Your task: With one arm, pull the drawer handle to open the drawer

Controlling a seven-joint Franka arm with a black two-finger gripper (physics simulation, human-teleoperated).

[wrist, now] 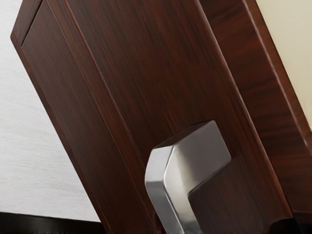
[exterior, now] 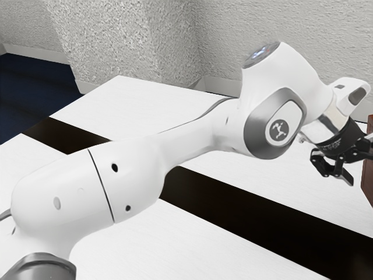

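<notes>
Exterior view: jaws spread wide near the brown cabinet edge — white tabletop running alongside.

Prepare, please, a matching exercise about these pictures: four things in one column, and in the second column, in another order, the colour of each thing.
1. Handle
2. Drawer front
3. Table
4. Floor

A. Dark blue
B. White with a dark band
C. Silver-grey
D. Dark red-brown

Right pairs: 1-C, 2-D, 3-B, 4-A
</notes>
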